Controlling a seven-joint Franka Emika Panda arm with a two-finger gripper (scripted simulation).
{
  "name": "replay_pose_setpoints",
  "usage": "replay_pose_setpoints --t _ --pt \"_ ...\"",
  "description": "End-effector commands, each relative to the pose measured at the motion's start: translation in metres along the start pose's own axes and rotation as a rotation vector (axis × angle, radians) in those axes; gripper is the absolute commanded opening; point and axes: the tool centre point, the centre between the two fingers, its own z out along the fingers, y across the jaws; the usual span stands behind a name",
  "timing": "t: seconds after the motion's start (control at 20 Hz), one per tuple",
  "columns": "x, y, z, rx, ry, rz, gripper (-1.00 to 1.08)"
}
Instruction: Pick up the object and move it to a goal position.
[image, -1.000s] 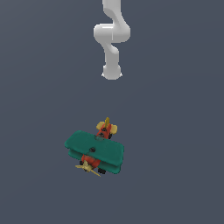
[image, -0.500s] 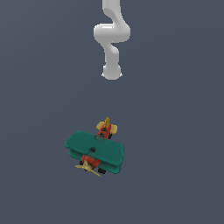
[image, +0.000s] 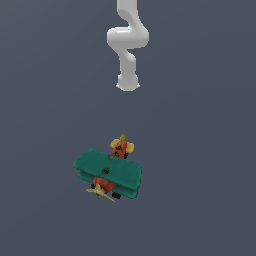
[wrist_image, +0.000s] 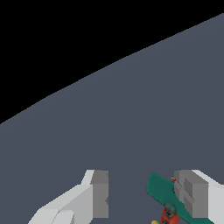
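Toy biplane (image: 108, 173) sits on the flat grey floor (image: 200, 165), and everything else is placed from it. In the exterior view its teal-green wings make a broad slab w/ a second wing edge showing just below; red body pokes out both sides of the slab, tan propeller at the end nearer the camera, yellow tail at the end facing the arm. Small black wheels show under the lower wing, near the prop. White arm (image: 127, 45) hangs well apart from the plane, beyond its tail end, wrist end pointing down toward the floor; nothing touches the plane. Fingers aren't visible in the exterior view. Wrist view shows the gripper (wrist_image: 146, 197) spread wide, w/ open floor between the two grey fingertips (wrist_image: 100, 194). In that view the plane (wrist_image: 165, 194) appears partly behind one finger: teal wing tilted across the frame, a bit of red body and a yellow spot below it, rest cut off by the frame edge. The plane is not between the pads and is not gripped.
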Motion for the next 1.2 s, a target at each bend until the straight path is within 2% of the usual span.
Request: replay_pose_setpoints --t 0.0,0.6,1.15 --pt "0.003 0.01 -0.008 0.027 0.036 0.009 0.28" --pt "0.002 0.072 -0.03 0.149 0.186 0.079 0.28" --pt "-0.018 0.142 -0.021 0.245 0.295 0.175 0.28"
